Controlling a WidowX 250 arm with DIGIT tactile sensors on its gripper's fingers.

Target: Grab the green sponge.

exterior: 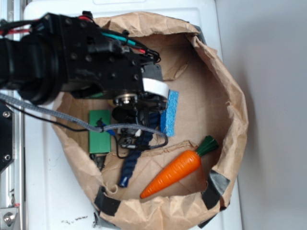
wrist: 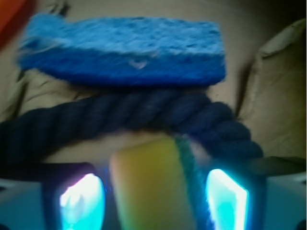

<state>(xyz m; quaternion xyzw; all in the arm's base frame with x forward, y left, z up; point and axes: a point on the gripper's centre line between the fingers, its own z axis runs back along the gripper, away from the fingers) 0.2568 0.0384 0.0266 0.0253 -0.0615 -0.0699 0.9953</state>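
My tool (wrist: 153, 191) straddles the soft, light yellow-and-green sponge (wrist: 153, 184) at lower centre, its pads apart; I'd squeeze its flat sides.

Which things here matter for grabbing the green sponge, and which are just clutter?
For the job: green sponge; tool, straddling it.
Lying about: blue sponge; dark rope; carrot; paper bag holding it all.
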